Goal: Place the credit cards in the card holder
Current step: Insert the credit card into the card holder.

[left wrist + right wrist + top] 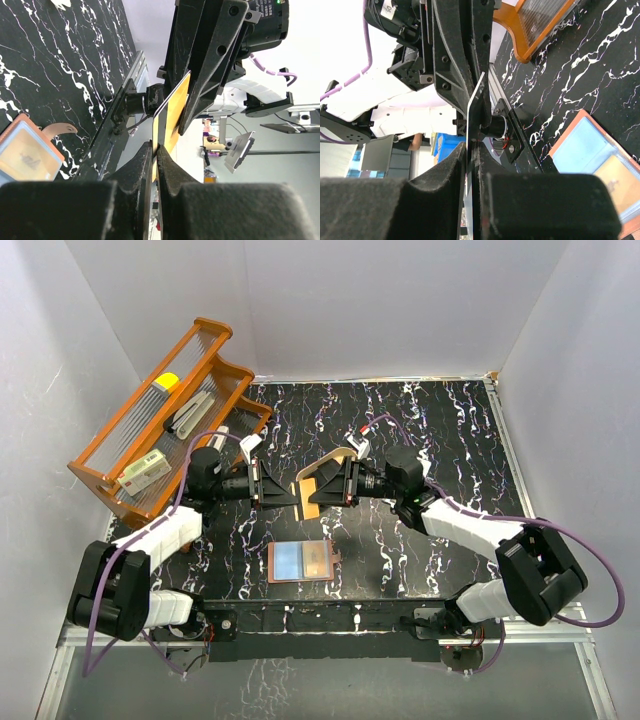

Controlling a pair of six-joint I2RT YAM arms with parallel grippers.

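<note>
Above the middle of the desk [450,440], the left pincer [293,490] and right pincer [327,485] both pinched one orange card [310,502] held flat, apparently a handover for regripping. The holder [272,562] lay open at the near edge, pockets up, ready for insertion.

A: We log the card holder [300,562] lying flat on the table [440,430], near edge, centre, between the two arm bases.
B: Behind it, above the table, we note one card [311,502] held flat. The left gripper [297,492] pinches its left side, the right gripper [322,488] its right.
A: Rack [150,430] at back left; a box [143,472] inside its near end.
</note>
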